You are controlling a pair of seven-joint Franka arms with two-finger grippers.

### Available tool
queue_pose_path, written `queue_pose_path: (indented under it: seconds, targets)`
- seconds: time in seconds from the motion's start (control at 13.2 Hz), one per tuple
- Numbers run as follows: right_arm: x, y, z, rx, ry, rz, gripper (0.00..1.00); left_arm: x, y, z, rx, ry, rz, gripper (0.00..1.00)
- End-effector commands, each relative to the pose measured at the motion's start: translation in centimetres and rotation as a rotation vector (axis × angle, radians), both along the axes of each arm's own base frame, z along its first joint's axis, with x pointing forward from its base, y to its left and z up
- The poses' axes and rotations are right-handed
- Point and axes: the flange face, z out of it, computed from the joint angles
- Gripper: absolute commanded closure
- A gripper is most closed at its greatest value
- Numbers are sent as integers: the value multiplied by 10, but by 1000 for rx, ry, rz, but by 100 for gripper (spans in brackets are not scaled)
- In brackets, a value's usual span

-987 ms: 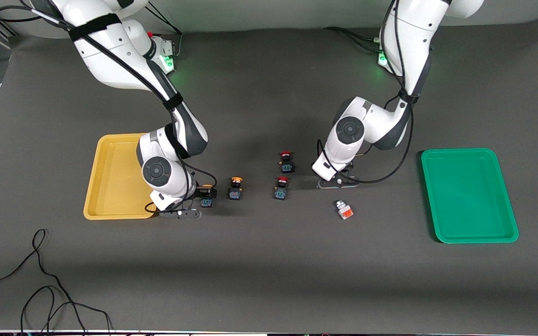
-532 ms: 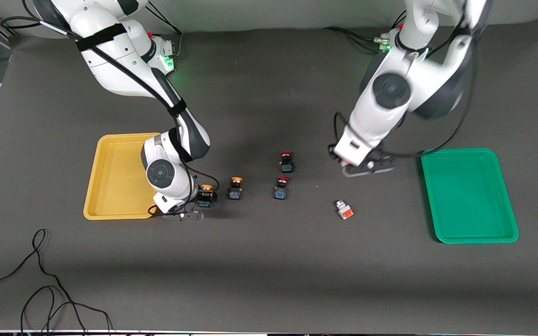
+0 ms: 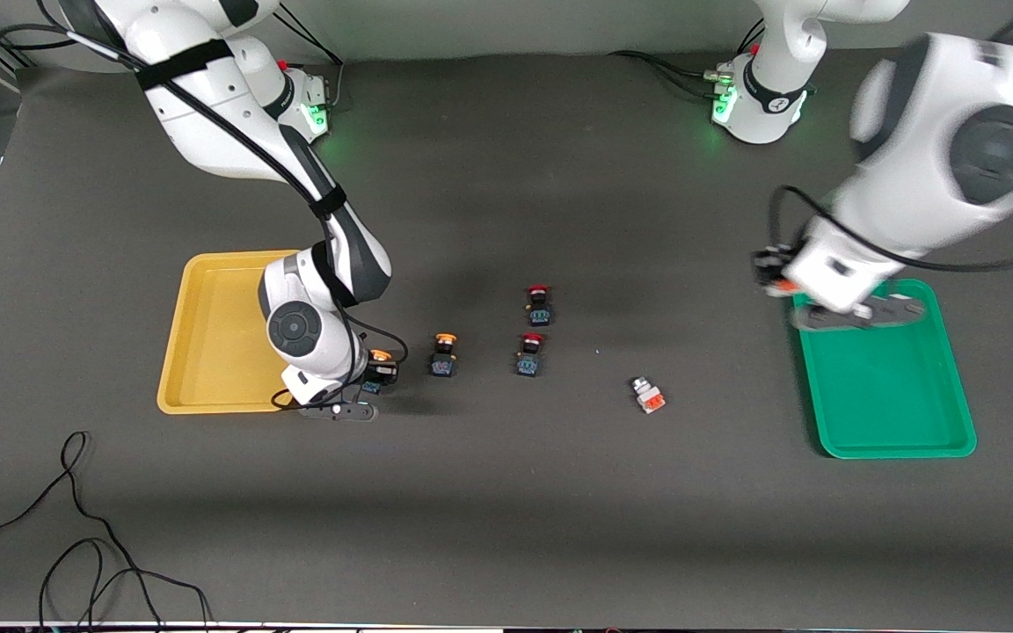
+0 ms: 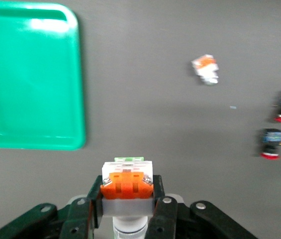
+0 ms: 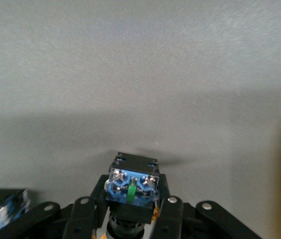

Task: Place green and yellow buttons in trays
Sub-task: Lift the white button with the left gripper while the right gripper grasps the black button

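My left gripper is shut on a white-bodied button with an orange block and holds it in the air over the edge of the green tray that faces the right arm's end. My right gripper is shut on a black-bodied button with a yellow-orange cap, low over the table beside the yellow tray. A second yellow-capped button and a second white button lie on the table. Both trays look empty.
Two red-capped black switches sit mid-table between the loose buttons. Black cables lie near the table's front edge toward the right arm's end.
My left gripper has risen from the table with the white button and swung to the green tray's edge. My right gripper has closed on its yellow-capped button.
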Motion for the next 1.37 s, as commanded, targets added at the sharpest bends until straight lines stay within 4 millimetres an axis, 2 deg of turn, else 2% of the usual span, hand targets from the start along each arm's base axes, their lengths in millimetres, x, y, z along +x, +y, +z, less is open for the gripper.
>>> queue_pose_path:
  seconds: [0.0,0.08,0.23,0.3,0.46,0.61,0.76,0.84,0.99,1.06,1.22,1.29]
  targets:
    - [-4,-38,99,-6,57,-51,100,15,90,-3,3,9,-93,82]
    - [-7,-59,124,-12,90,-41,100,18,115,-11,-2,14,-93,82]
    - [-16,-91,161,-11,140,-30,100,21,143,-29,29,16,-76,81]
    - [-19,-107,174,-8,158,-27,100,23,147,-46,42,8,-78,81]
    - [-20,-139,181,3,180,35,100,22,155,-117,58,-29,-87,82]
    - [-22,-171,171,13,195,90,100,13,172,-191,53,-65,-64,83]
    - [-27,-197,148,14,177,108,100,15,180,-250,47,-56,-44,83]
    - [-31,-206,131,13,156,126,100,17,180,-270,45,-66,-43,83]
    - [-42,-221,91,2,96,170,100,18,182,-295,41,-72,-36,80]
    - [-48,-225,73,-8,65,168,100,17,187,-301,42,-64,-15,71]
    - [-59,-229,33,-42,25,171,100,18,187,-308,46,-70,18,19]
    - [-63,-229,17,-58,4,177,100,19,188,-308,46,-71,20,1]
